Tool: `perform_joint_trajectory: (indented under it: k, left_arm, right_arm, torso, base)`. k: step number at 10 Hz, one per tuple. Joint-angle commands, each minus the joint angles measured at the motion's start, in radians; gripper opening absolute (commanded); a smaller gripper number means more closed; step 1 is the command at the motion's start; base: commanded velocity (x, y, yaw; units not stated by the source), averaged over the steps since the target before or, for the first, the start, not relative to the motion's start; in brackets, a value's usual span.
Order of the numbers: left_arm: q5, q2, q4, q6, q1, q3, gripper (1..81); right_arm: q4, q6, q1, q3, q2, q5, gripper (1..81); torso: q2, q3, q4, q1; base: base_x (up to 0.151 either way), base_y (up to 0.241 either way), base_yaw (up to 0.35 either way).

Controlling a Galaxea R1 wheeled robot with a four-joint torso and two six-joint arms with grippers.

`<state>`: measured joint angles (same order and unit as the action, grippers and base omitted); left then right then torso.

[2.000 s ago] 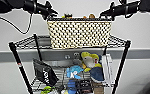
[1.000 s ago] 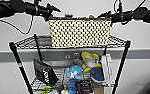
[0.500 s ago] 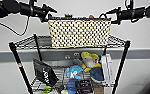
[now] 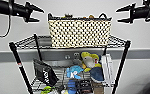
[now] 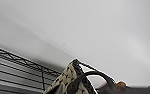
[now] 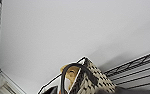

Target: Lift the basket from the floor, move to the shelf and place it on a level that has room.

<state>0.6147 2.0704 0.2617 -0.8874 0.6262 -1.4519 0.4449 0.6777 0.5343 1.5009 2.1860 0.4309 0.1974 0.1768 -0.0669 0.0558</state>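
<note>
The checkered woven basket (image 4: 78, 33) stands upright on the top wire level (image 4: 28, 42) of the black shelf (image 4: 18, 62), with bits of plush showing over its rim. My left gripper (image 4: 39, 15) hangs open in the air just left of the basket's upper corner, clear of it. On the other side my right gripper (image 4: 119, 15) is open too, a short gap off the right end. The left wrist view has the basket's corner (image 5: 66, 80) and dark handle (image 5: 91, 75). The right wrist view has the other end of the basket (image 6: 96, 81) and an orange plush toy (image 6: 71, 73).
The lower tier is crowded: a yellow and blue plush toy (image 4: 89, 61), a black bag (image 4: 44, 72), a white box (image 4: 108, 66) and other small items. A white wall with a grey band (image 4: 1, 56) stands close behind the shelf.
Both grippers have drawn a little outward from the basket's ends. The basket has stayed still on the top level.
</note>
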Motion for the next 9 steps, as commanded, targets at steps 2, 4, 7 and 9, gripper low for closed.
perform_joint_trajectory:
  k: [2,4,7,9]
  left_arm:
    - [0.052,-0.123,-0.012,0.016,0.166,0.108,81.1]
    - [0.092,-0.218,-0.015,0.043,0.166,0.157,81.1]
    - [0.174,-0.311,-0.013,0.102,0.166,0.173,81.1]
    - [0.221,-0.372,-0.015,0.134,0.166,0.176,81.1]
  right_arm:
    - [0.008,0.002,0.163,-0.103,-0.137,0.037,81.1]
    - [-0.024,0.0,0.137,-0.136,-0.238,0.081,81.1]
    - [-0.041,-0.003,0.134,-0.157,-0.32,0.135,81.1]
    - [-0.058,-0.015,0.117,-0.163,-0.375,0.172,81.1]
  torso:
    - [0.0,0.0,0.0,0.0]
    - [0.0,0.0,0.0,0.0]
    - [0.0,0.0,0.0,0.0]
    - [0.0,-0.001,0.0,-0.001]
  base:
    - [0.0,0.0,0.0]
    - [0.0,0.0,0.0]
    - [0.0,0.0,0.0]
    - [0.0,0.0,0.0]
